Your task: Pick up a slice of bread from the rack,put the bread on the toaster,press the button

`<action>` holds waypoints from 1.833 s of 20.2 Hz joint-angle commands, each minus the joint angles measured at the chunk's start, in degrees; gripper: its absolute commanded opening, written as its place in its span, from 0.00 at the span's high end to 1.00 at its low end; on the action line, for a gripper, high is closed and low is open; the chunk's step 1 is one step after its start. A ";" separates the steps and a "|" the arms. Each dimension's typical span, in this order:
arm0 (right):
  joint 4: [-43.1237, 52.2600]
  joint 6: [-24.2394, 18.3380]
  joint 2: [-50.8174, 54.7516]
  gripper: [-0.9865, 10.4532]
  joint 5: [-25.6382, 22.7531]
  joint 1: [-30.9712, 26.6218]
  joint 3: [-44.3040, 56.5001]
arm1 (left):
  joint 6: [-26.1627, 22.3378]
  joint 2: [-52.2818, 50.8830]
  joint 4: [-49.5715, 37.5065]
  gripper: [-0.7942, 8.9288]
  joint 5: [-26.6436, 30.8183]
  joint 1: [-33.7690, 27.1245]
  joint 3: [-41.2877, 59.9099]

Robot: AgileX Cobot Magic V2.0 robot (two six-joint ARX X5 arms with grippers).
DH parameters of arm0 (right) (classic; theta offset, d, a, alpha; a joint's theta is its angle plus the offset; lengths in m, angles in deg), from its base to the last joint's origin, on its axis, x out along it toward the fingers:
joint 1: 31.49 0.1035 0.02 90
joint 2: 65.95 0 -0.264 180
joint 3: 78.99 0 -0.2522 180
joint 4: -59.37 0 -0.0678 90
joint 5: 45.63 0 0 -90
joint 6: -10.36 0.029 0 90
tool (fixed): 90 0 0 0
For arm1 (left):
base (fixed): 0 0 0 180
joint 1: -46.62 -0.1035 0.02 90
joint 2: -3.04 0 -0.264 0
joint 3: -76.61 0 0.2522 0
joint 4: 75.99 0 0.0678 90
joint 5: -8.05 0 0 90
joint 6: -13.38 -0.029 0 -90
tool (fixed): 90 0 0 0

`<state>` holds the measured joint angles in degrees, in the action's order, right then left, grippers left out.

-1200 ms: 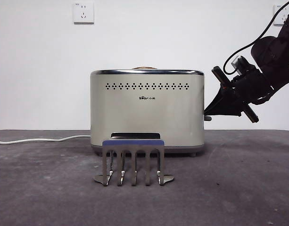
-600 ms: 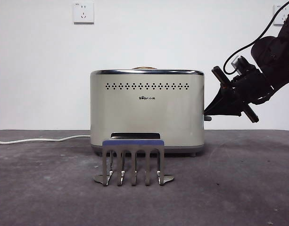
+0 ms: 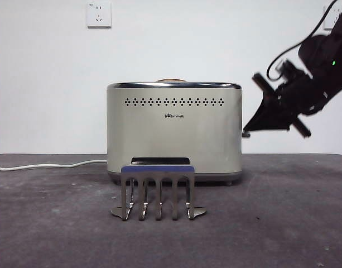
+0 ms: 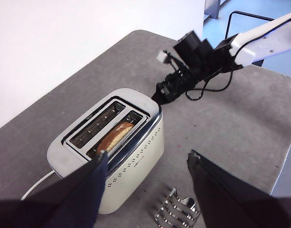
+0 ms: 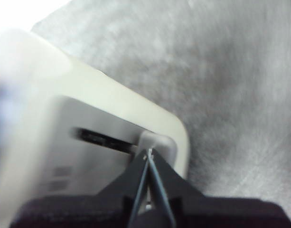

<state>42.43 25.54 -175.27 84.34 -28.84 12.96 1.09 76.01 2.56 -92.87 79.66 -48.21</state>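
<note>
Pressing its closed tip against the button (image 5: 154, 142), the right gripper (image 3: 247, 129) is reaching in from the side at the toaster's narrow end, its two black jaws meeting in a thin line with nothing between them; in the front view the tip is sitting right at the small stub that sticks out beside the toaster's wall. The toaster (image 3: 174, 131) is standing upright on the grey table (image 3: 282, 223), and a tiny dark logo is showing below its row of small holes, too small to read. The slice of bread (image 4: 114, 138) is sitting down inside one of the toaster's two slots, the slot toward the holed face, with only its brown domed edge peeking above the chrome rim; the other slot is showing bare wire guides. The rack (image 3: 158, 190) is standing in front of the toaster, just apart from it, with no bread between its prongs. The left gripper (image 4: 145, 164) is hanging high above the toaster and rack, its jaws spread wide and holding nothing. A white cable (image 3: 48, 165) is trailing along the table from the toaster's far end, and a white wall socket (image 3: 99, 15) is showing on the wall behind.
</note>
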 commanded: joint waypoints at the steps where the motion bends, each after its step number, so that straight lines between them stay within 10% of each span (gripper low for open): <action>1: -0.35 -0.48 5.97 0.92 -0.48 -0.63 0.59 | 0.55 -0.02 -0.17 0.62 0.00 0.11 0.02; 12: -41.81 -17.94 41.94 0.92 -2.60 1.46 0.59 | 0.55 -0.02 4.13 0.63 -0.04 0.11 0.02; 22: -60.39 -23.02 56.13 0.92 -2.64 1.66 0.59 | 0.55 0.00 10.99 0.66 -0.13 0.11 0.02; 27: -66.23 -25.81 58.07 0.92 -2.62 1.66 0.59 | 0.48 0.00 13.49 0.93 -0.13 0.11 0.02; 37: -66.60 -25.55 58.05 0.91 -2.64 1.66 0.59 | 0.55 0.00 13.68 0.92 -0.02 0.11 0.02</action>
<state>-24.37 0.47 -117.39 81.69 -27.28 13.07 1.09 76.01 14.26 -92.89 79.66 -48.19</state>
